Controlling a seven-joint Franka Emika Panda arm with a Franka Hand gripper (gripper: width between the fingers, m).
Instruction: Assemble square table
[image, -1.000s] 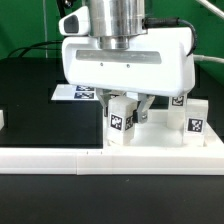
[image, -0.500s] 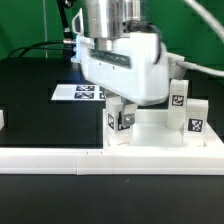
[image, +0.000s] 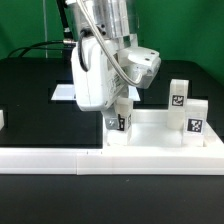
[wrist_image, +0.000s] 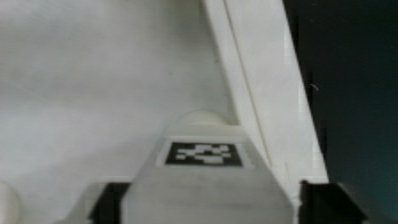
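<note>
While the arm leans over the square tabletop (image: 150, 135), the gripper (image: 121, 112) hangs right at the tagged leg (image: 121, 119) standing in the front left corner of the top. From the wrist, that leg (wrist_image: 206, 163) sits between the two dark fingertips (wrist_image: 114, 204), jaws partway apart, and whether they press it I cannot tell. Two more tagged legs stand on the tabletop's far side from that corner: one (image: 178, 96) at the back, one (image: 196, 121) nearer front. Just in front of the tabletop runs the long white rail (image: 60, 158).
</note>
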